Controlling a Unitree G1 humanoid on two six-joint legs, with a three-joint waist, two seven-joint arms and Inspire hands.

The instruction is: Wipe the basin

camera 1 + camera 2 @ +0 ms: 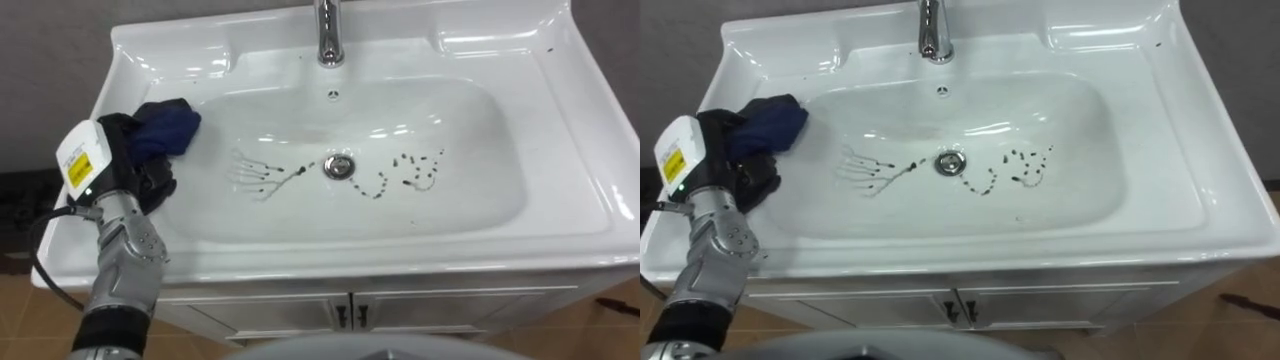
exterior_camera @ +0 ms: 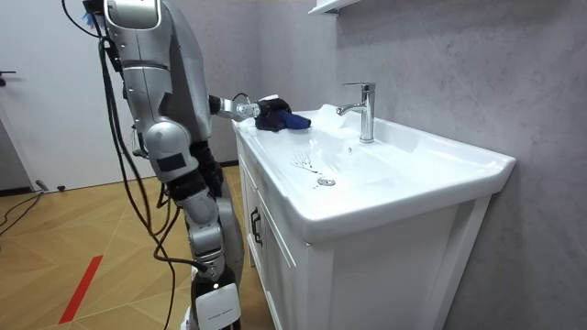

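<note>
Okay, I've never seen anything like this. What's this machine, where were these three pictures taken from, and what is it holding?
It is a humanoid robot standing on two legs at a white basin set on a cabinet. Two pictures come from the two eyes of a camera in its head, looking down; the third comes from a camera standing off in the room. Its left hand is at the basin's left rim, fingers curled round a dark blue cloth. In the bowl, dark marks lie on both sides of the drain, in front of the faucet. Presumably the cloth is for wiping them away.
</note>
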